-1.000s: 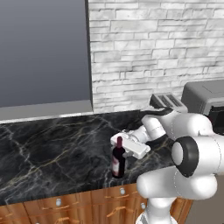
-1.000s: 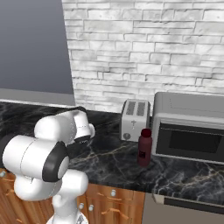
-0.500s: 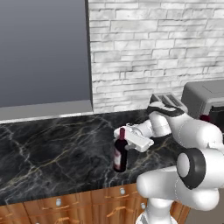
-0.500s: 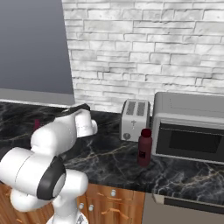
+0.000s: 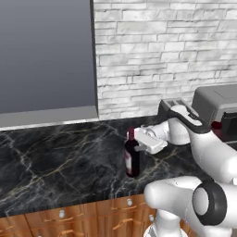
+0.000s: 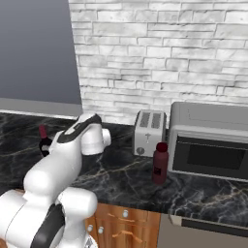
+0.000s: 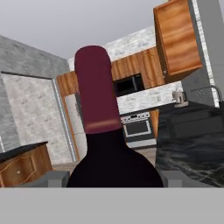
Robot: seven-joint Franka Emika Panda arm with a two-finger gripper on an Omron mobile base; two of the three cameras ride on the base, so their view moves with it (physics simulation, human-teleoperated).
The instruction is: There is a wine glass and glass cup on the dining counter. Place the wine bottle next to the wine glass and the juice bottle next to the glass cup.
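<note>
Step 1, wine bottle pick: upright lifted off counter w/ gripper at its neck, jaws gripping it; juice bottle right by toaster; next: carry it away.

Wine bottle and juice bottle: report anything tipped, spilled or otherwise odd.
Nothing stands out. The wine bottle is held upright above the black marble counter with the pincer at its neck. The juice bottle stands upright beside the toaster and microwave. No spill shows.
</note>
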